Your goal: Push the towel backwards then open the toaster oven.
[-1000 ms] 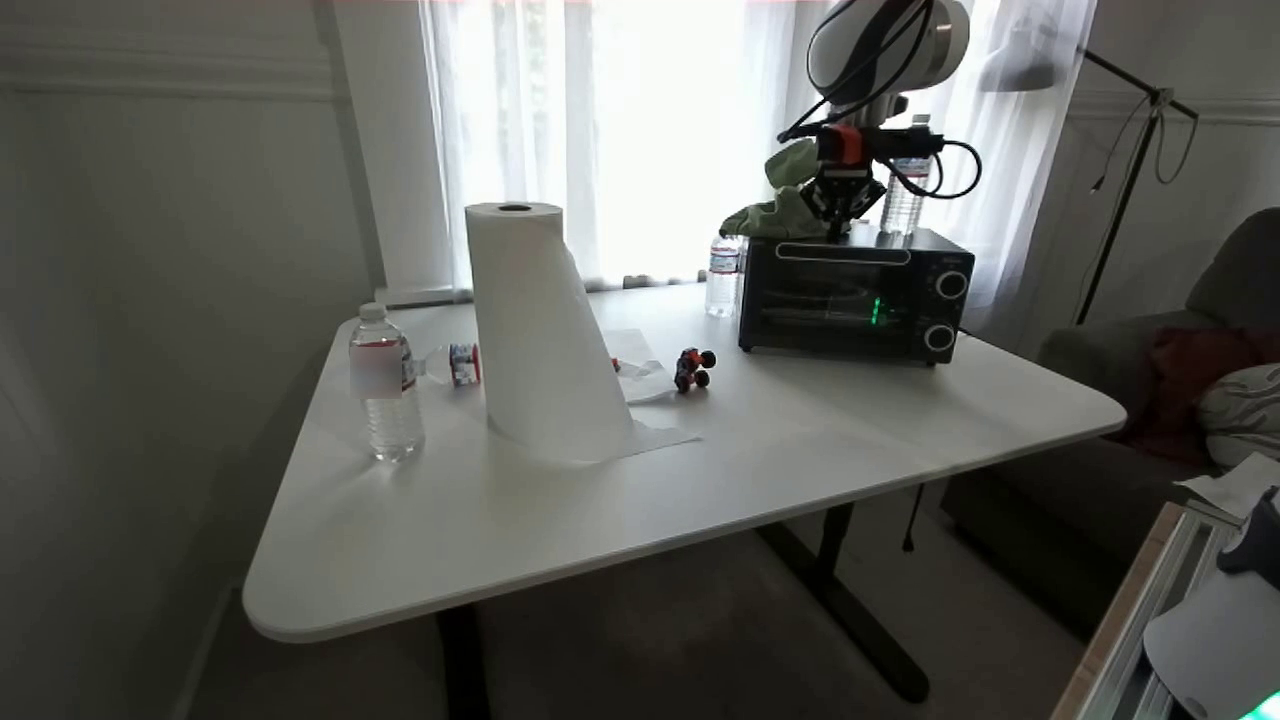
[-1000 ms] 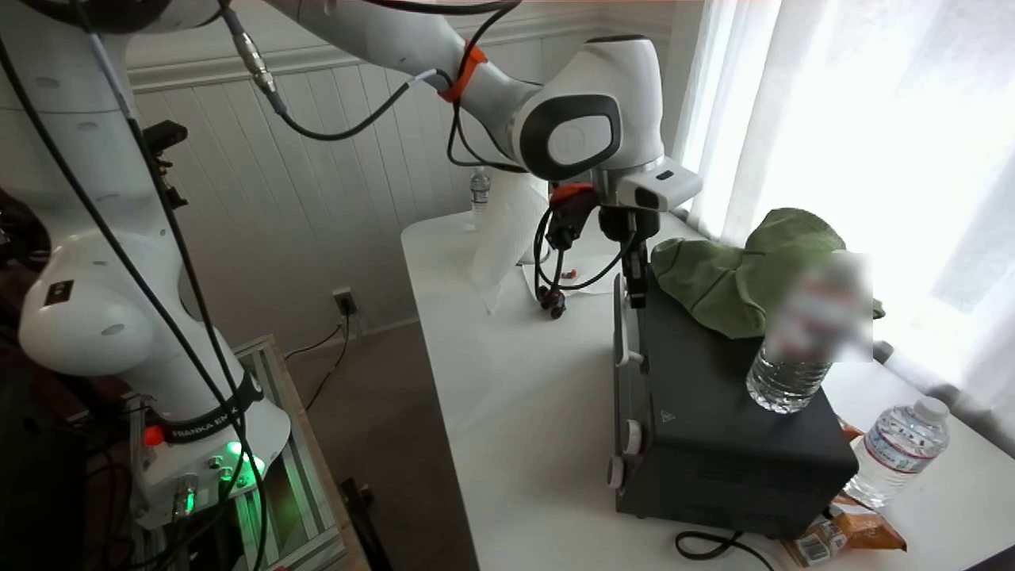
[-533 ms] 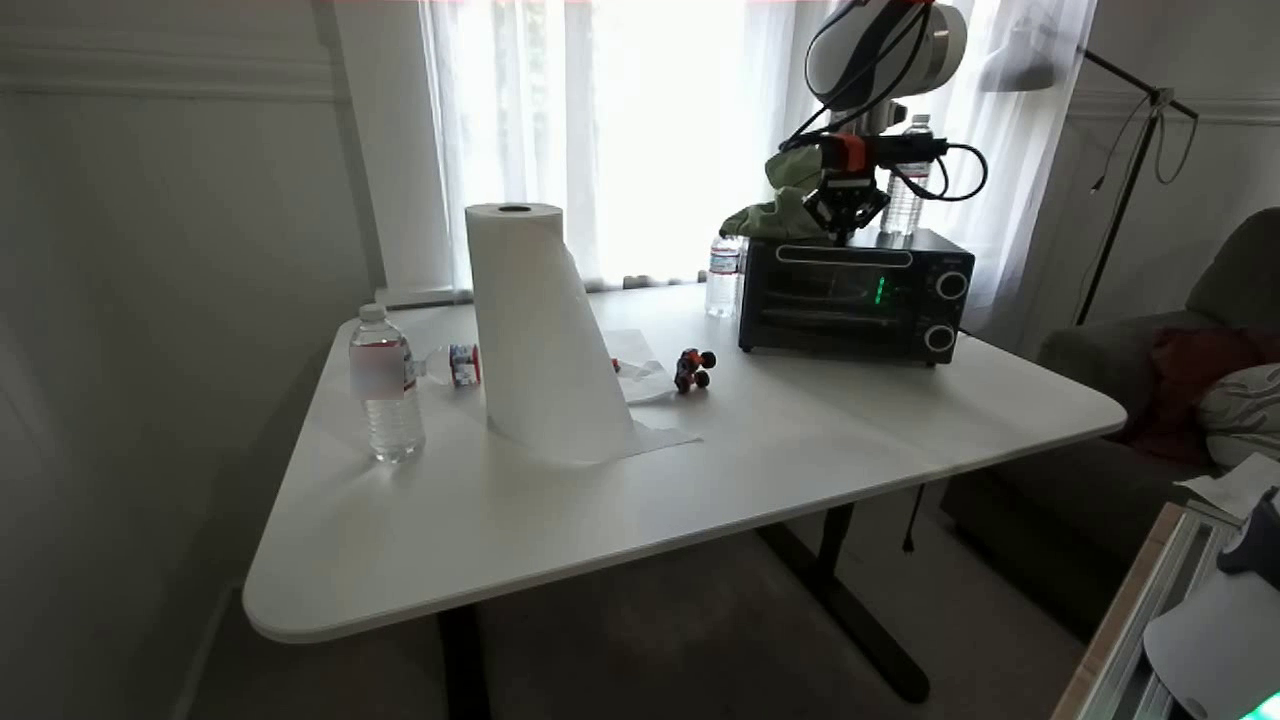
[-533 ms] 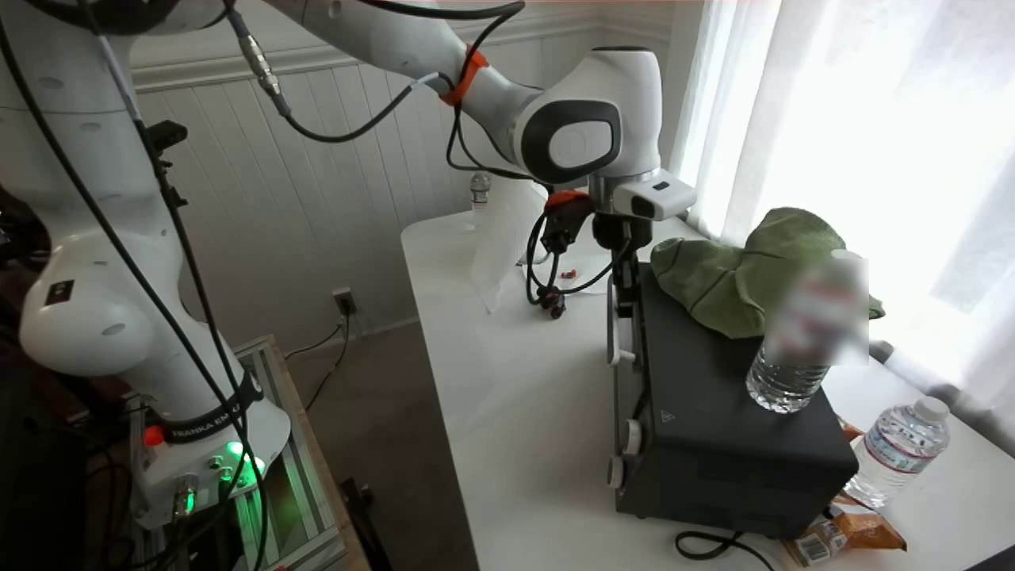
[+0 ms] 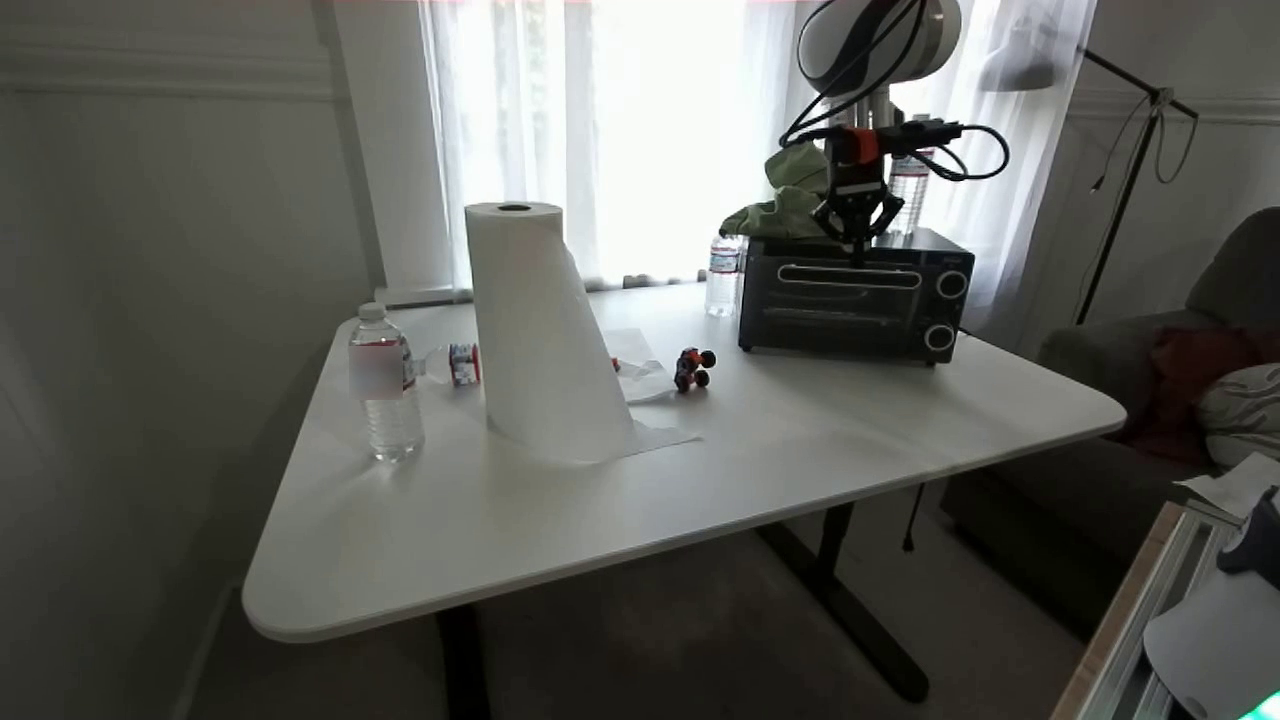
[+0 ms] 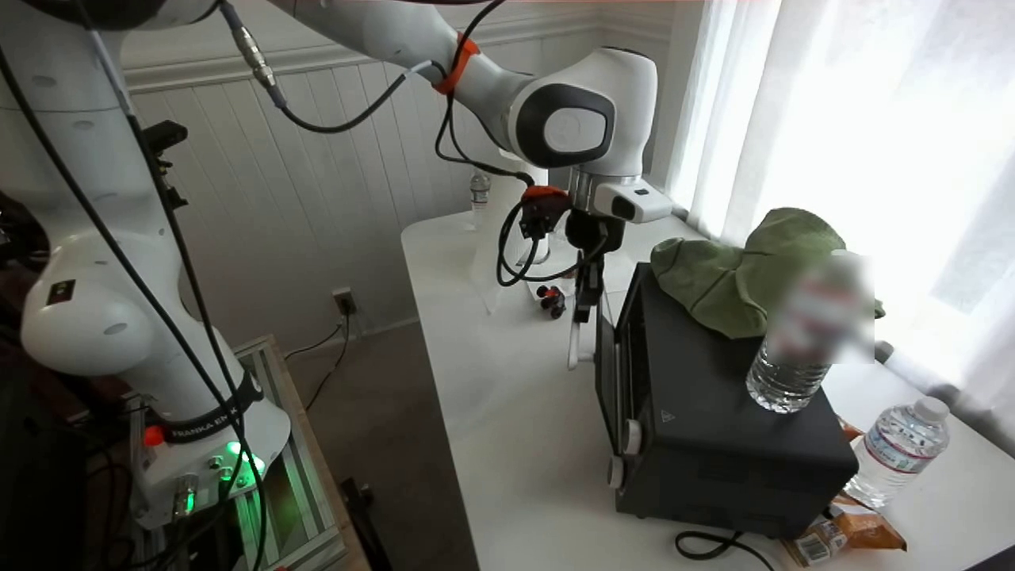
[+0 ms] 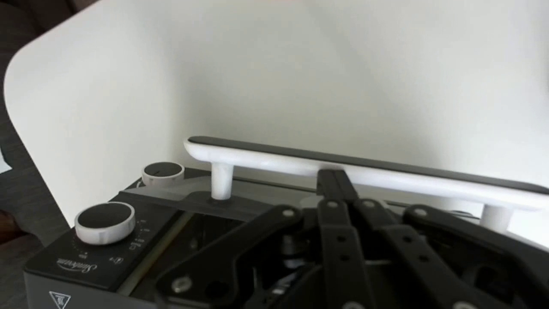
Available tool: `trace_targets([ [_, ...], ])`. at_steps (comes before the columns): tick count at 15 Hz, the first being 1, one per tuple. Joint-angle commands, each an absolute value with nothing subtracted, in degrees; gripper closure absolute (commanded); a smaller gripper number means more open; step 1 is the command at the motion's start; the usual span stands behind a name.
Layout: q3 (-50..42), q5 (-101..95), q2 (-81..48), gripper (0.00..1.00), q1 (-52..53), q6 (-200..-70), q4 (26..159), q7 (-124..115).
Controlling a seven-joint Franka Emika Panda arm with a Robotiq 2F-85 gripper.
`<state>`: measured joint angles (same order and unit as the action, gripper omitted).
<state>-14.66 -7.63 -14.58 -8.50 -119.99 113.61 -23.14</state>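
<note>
The toaster oven (image 5: 850, 308) is seen on the white table (image 5: 560, 530) in the upper right of an exterior view. Its door (image 6: 606, 381), near the centre of an exterior view, is tilted outward at the top, with a dark gap exposed between it and the housing; it is judged partly open. The door's pale handle (image 7: 274, 163) is shown across the middle of the wrist view, with two control knobs (image 7: 105, 214) at the left of that frame.

The gripper (image 7: 337, 184) is recorded just right of centre in the wrist view. Its fingers (image 7: 333, 219) are set flat against each other, and their tips are placed between the handle's bar and the door. Contact with the bar is suggested but cannot be confirmed.

The green towel (image 6: 741, 277) is laid rumpled on the oven's top, at the right of an exterior view. A water bottle (image 6: 789, 379) is stood on the same surface near it, the label blurred.

At the left of an exterior view, a paper towel roll (image 5: 530, 330) is stood upright, its loose sheet trailed onto the table. A small wheeled toy (image 5: 692, 370) is noted between roll and oven.
</note>
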Motion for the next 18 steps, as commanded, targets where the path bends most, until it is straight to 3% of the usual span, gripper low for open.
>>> trace_targets([
  [1, -13.22, -7.33, -15.56, 1.00, -8.39, -114.50, 112.60, -20.67],
  [18, -10.30, 1.32, -26.29, 1.00, -10.63, -98.59, 103.29, -8.36],
])
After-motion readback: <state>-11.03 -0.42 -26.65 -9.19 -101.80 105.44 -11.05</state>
